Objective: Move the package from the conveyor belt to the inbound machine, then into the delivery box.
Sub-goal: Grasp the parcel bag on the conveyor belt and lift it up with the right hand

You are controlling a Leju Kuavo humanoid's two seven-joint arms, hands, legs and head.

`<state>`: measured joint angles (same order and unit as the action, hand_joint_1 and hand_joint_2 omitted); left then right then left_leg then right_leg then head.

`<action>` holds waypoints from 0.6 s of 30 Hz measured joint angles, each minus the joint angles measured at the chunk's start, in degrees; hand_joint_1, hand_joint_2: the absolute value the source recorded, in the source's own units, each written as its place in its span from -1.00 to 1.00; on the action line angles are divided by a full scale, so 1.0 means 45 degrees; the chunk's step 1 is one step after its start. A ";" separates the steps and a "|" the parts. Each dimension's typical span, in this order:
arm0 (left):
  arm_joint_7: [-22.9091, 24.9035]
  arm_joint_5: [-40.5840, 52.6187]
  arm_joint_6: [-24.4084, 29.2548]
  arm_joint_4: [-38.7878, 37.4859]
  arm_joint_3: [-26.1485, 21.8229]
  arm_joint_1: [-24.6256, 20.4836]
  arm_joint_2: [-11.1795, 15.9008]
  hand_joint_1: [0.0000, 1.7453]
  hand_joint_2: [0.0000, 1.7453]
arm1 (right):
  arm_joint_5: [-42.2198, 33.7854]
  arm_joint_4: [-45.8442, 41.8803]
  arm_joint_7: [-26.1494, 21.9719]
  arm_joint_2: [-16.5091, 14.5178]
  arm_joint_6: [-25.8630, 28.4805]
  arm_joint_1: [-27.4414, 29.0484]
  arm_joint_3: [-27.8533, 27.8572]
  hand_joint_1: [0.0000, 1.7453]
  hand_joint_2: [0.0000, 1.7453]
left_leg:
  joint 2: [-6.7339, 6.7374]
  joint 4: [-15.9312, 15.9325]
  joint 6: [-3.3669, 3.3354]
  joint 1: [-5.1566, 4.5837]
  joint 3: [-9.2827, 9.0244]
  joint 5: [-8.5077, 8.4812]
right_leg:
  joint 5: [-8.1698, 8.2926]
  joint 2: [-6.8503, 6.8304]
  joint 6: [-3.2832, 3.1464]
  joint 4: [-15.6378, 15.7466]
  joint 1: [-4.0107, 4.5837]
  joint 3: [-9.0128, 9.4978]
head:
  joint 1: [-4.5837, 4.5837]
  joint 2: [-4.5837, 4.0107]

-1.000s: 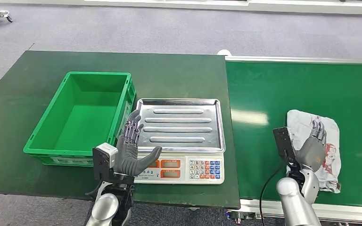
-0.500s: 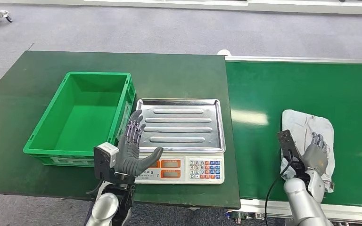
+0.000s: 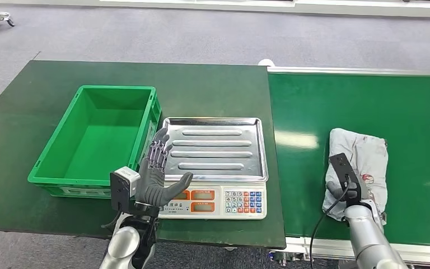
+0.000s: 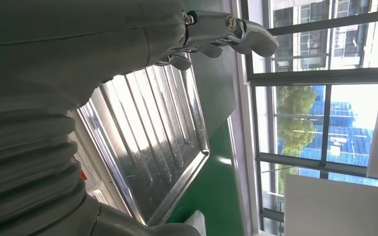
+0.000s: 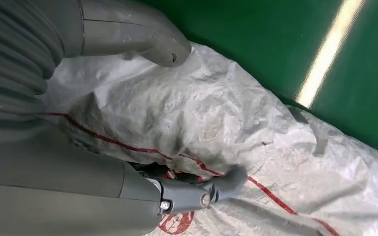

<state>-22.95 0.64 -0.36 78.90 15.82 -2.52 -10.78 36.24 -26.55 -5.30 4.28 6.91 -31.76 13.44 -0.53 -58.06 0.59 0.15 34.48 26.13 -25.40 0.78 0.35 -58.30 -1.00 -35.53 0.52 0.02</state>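
Package [image 3: 359,162]: crumpled grey-white bag w/ red print, lying on green conveyor belt [image 3: 364,101]. Right hand [image 5: 103,147] rests on it, thumb and a finger pressed into the wrinkled film; full grasp cannot be told. Left hand [image 3: 157,176]: upright, fingers spread, holding nothing, fingertips at far-left edge of scale tray [image 3: 215,147]; green box [image 3: 98,137] just beside.

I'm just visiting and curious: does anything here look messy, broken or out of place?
Nothing is broken or spilled. The crumpled grey plastic package lies askew on the green conveyor belt, with the right hand on it. The green plastic crate holds nothing.
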 joint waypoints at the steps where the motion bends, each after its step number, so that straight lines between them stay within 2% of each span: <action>1: -0.0016 -0.0012 -0.0006 -0.0022 0.0000 -0.0020 0.0029 -1.00 1.00 | -0.0156 0.0145 -0.0030 0.0022 -0.0359 -0.0135 0.0084 -1.00 1.00 | 0.0014 0.0000 -0.0002 0.0000 -0.0010 0.0004 | 0.0001 0.0016 0.0000 0.0000 0.0001 0.0004 | 0.0000 0.0000; 7: -0.0089 -0.0074 -0.0038 -0.0137 -0.0004 -0.0132 0.0160 -1.00 1.00 | -0.0589 0.0643 -0.0063 0.0069 -0.1269 -0.0550 0.0430 -1.00 1.00 | 0.0053 -0.0001 -0.0011 0.0000 -0.0071 0.0022 | 0.0004 0.0053 0.0003 0.0003 0.0004 0.0055 | 0.0000 0.0000; 12: -0.0111 -0.0108 -0.0038 -0.0144 -0.0001 -0.0131 0.0186 -1.00 1.00 | -0.0470 0.0902 0.0407 0.0074 -0.1743 -0.0860 0.0475 -1.00 1.00 | 0.0064 -0.0005 -0.0011 0.0001 -0.0103 0.0021 | 0.0014 0.0067 0.0009 0.0005 0.0005 0.0085 | 0.0000 0.0000; 16: -0.0068 -0.0045 -0.0036 -0.0108 0.0000 -0.0117 0.0183 -1.00 1.00 | 0.0133 0.1013 0.0873 0.0058 -0.1513 -0.1004 0.0364 1.00 1.00 | 0.0058 -0.0012 -0.0016 0.0001 -0.0119 0.0019 | 0.0014 0.0057 0.0011 0.0005 0.0006 0.0114 | 0.0000 0.0000; 18: -0.0006 0.0018 -0.0034 -0.0063 0.0000 -0.0112 0.0181 -1.00 1.00 | 0.0526 0.1046 0.1080 0.0035 -0.1341 -0.1043 0.0158 1.00 1.00 | 0.0051 -0.0014 -0.0023 0.0002 -0.0118 0.0014 | 0.0014 0.0044 0.0014 0.0005 0.0005 0.0123 | 0.0000 0.0000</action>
<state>-22.98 0.73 -0.51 78.62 15.82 -3.02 -9.97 38.60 -21.84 -0.44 4.44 0.88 -36.45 14.15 -0.29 -58.13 0.49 0.16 33.95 26.19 -25.33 0.97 0.42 -58.28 -0.98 -34.98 0.52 0.02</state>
